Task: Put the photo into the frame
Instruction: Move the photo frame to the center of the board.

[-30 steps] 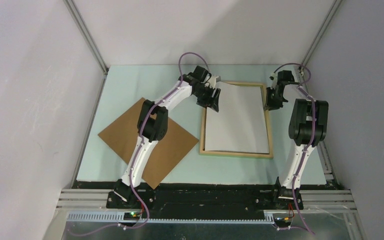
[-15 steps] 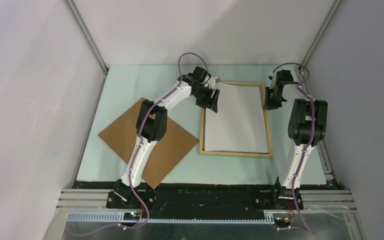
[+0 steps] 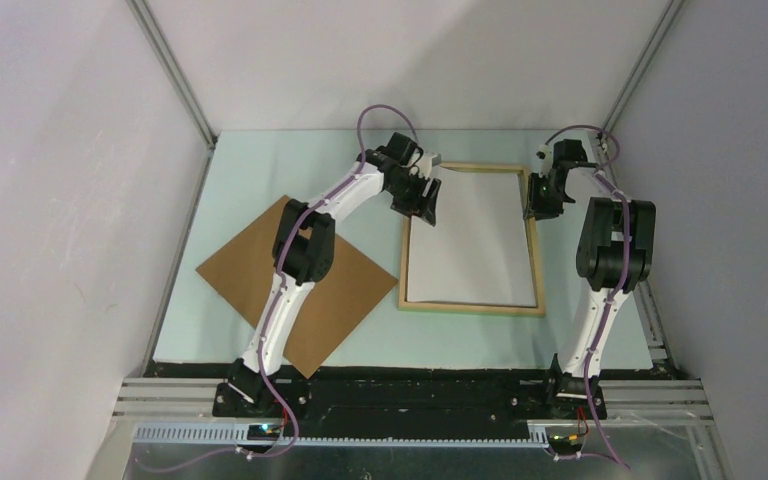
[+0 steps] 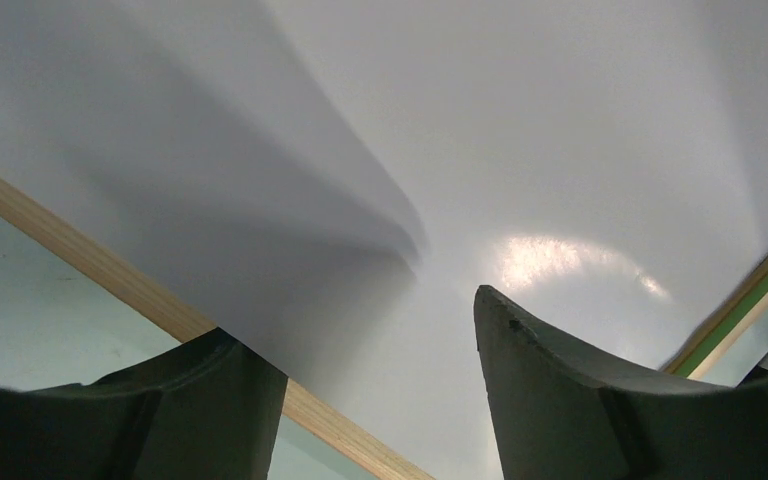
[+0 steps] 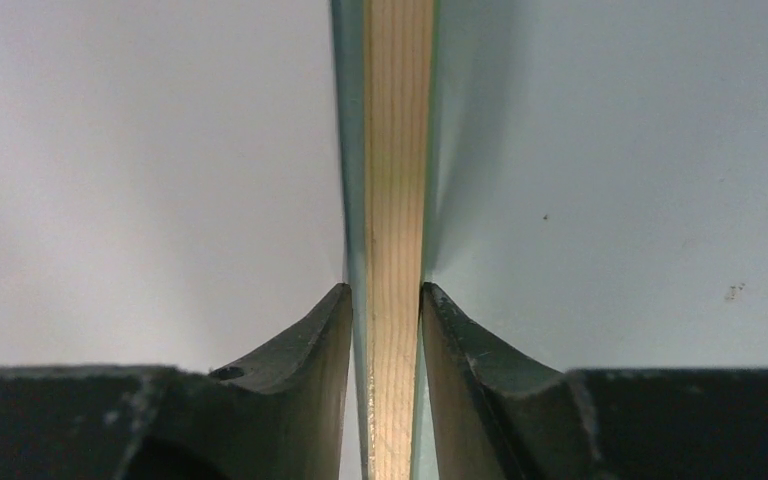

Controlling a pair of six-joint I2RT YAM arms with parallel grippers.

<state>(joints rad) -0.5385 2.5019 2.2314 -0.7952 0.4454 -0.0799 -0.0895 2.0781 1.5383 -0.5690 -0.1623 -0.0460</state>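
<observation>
At centre right of the top view, the right gripper is opening astride the right rail of the frame while the left gripper, jaws apart, stands over the buckled upper-left corner of the white-backed photo, which apparently next needs pressing flat inside the frame.

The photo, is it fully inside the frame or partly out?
Partly out. The photo bulges and overlaps the wooden rail of the frame beside the left gripper.

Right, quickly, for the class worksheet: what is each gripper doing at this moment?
Left gripper: open, fingers spread apart over the white sheet.
Right gripper: opening, fingers astride the wooden side rail of the frame.
</observation>
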